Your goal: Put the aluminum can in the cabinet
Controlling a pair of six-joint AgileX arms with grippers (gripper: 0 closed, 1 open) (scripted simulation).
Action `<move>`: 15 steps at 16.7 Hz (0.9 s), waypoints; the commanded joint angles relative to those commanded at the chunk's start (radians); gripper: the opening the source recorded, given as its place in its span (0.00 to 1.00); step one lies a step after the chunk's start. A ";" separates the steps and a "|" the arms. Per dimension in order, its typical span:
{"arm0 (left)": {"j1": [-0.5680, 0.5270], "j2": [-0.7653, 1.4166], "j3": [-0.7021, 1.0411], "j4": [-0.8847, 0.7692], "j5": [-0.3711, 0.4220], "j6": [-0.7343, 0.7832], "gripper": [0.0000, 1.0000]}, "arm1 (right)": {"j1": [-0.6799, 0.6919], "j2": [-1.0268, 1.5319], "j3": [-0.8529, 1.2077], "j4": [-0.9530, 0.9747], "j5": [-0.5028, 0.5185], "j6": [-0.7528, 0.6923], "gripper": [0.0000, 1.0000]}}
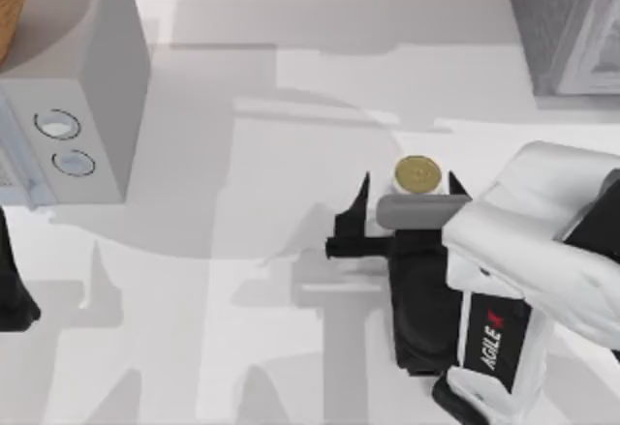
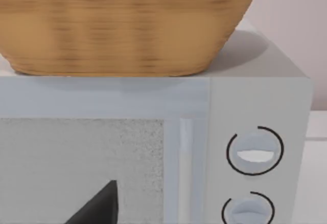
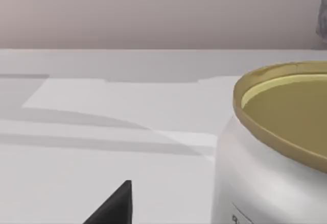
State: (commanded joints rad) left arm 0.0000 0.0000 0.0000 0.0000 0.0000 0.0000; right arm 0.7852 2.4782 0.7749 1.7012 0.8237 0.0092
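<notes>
The aluminum can [image 1: 418, 174] stands upright on the white table right of centre, gold top up. Its white body and gold rim loom close in the right wrist view [image 3: 276, 147]. My right gripper [image 1: 410, 187] is open, and the can sits between its spread fingertips, nearer the right-hand one and untouched. One dark fingertip [image 3: 115, 203] shows beside the can with table between them. The cabinet [image 1: 552, 28], mid grey and speckled, stands at the far right corner. My left arm [image 1: 12, 294] is parked at the left edge.
A pale grey box with two round knobs [image 1: 73, 106] stands at the far left with a wicker basket [image 2: 127, 25] on top. The left wrist camera faces its front [image 2: 245, 147], with one dark finger [image 2: 99, 208] low in that view.
</notes>
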 joint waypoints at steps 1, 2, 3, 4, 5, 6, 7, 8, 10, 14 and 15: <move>0.000 0.000 0.000 0.000 0.000 0.000 1.00 | 0.000 0.000 0.000 0.000 0.000 0.000 0.70; 0.000 0.000 0.000 0.000 0.000 0.000 1.00 | 0.000 0.000 0.000 0.000 0.000 0.000 0.62; 0.000 0.000 0.000 0.000 0.000 0.000 1.00 | 0.000 0.000 0.000 0.000 0.000 0.000 0.55; 0.000 0.000 0.000 0.000 0.000 0.000 1.00 | 0.000 0.000 0.000 0.000 0.000 0.000 0.47; 0.000 0.000 0.000 0.000 0.000 0.000 1.00 | 0.000 0.000 0.000 0.000 0.000 0.000 0.40; 0.000 0.000 0.000 0.000 0.000 0.000 1.00 | 0.000 0.000 0.000 0.000 0.000 0.000 0.32; 0.000 0.000 0.000 0.000 0.000 0.000 1.00 | 0.000 0.000 0.000 0.000 0.000 0.000 0.25; 0.000 0.000 0.000 0.000 0.000 0.000 1.00 | 0.000 0.000 0.000 0.000 0.000 0.000 0.17; 0.000 0.000 0.000 0.000 0.000 0.000 1.00 | 0.000 0.000 0.000 0.000 0.000 0.000 0.02; 0.000 0.000 0.000 0.000 0.000 0.000 1.00 | 0.000 0.000 0.000 0.000 0.000 0.000 0.00; 0.000 0.000 0.000 0.000 0.000 0.000 1.00 | 0.000 0.000 0.000 0.000 0.000 0.000 0.00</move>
State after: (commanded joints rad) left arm 0.0000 0.0000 0.0000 0.0000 0.0000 0.0000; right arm 0.7852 2.4782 0.7749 1.7012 0.8237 0.0092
